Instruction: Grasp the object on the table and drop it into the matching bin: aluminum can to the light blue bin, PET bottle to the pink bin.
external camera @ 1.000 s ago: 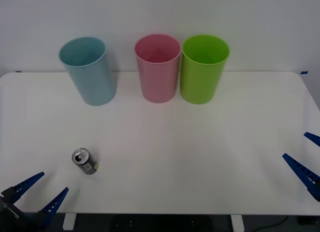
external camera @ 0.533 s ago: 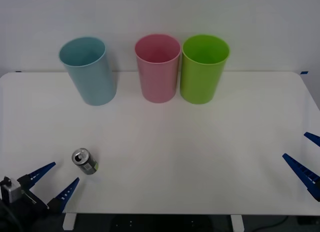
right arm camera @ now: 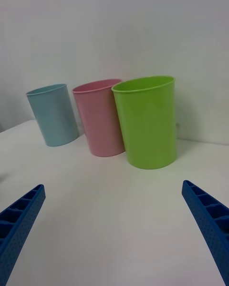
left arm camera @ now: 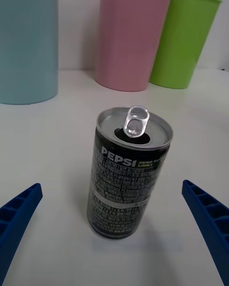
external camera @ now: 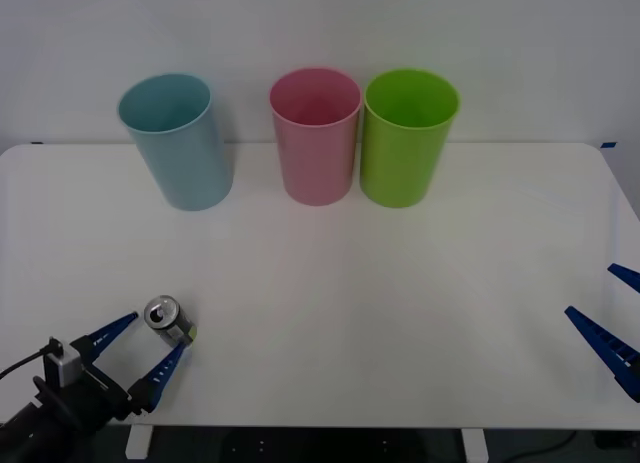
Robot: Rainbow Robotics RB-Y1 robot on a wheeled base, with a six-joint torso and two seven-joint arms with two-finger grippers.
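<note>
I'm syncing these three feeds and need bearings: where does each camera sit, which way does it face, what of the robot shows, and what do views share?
Front view: above the arms, looking down at the table; left gripper open by the aluminum can, right gripper at the right edge.
Left wrist view: low on the left arm, facing the can between open jaws.
Right wrist view: low on the right arm, facing the bins.
Shared: light blue bin, pink bin, lime green bin.

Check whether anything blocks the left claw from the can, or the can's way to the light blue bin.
Nothing visible does. The left claw is open with the can just ahead of its fingertips. Bare table lies between the can and the light blue bin.
</note>
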